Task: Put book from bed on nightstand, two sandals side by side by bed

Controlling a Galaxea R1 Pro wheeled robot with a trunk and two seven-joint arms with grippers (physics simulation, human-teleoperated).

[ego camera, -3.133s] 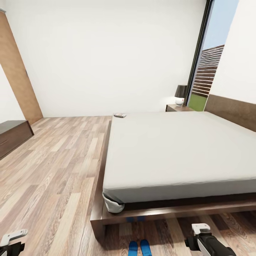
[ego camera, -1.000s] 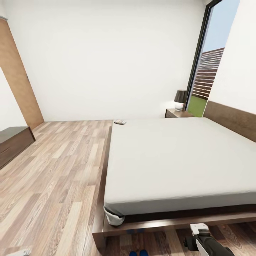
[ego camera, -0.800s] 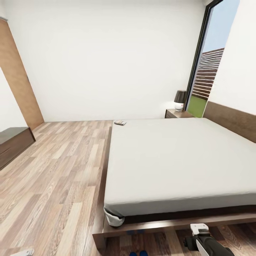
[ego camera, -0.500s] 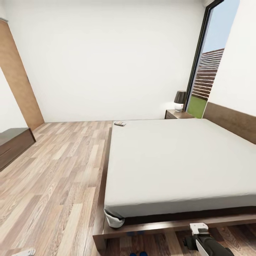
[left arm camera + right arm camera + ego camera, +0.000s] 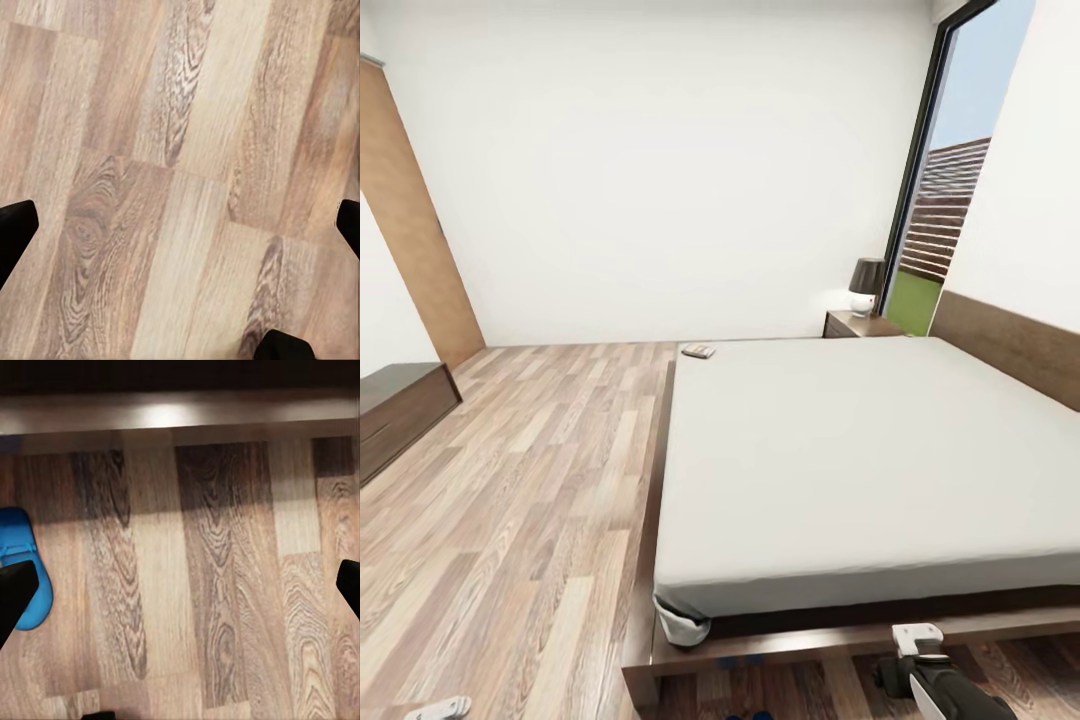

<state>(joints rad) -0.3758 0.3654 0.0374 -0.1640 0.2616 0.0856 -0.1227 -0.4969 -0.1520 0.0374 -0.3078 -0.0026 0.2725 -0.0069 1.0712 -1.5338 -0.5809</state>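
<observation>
The book (image 5: 698, 350) lies flat on the far left corner of the bed's pale grey mattress (image 5: 860, 450). A nightstand (image 5: 860, 324) with a dark-shaded lamp (image 5: 867, 285) stands beyond the bed by the window. In the right wrist view a blue sandal (image 5: 26, 574) lies on the floor just in front of the bed's dark frame (image 5: 180, 412), beside one fingertip. My right gripper (image 5: 180, 592) hangs open over bare planks, and its white top (image 5: 917, 636) shows by the bed's foot. My left gripper (image 5: 180, 229) is open over the floor, low at the left (image 5: 440, 708).
A low dark wooden cabinet (image 5: 395, 405) stands against the left wall, with a wooden door (image 5: 415, 240) behind it. A tall dark-framed window (image 5: 950, 190) is at the right. A wide strip of plank floor (image 5: 550, 450) runs along the bed's left side.
The whole head view has shifted as the camera tilted up. The sandals and the left gripper slid toward the bottom edge. The book has stayed on the bed.
</observation>
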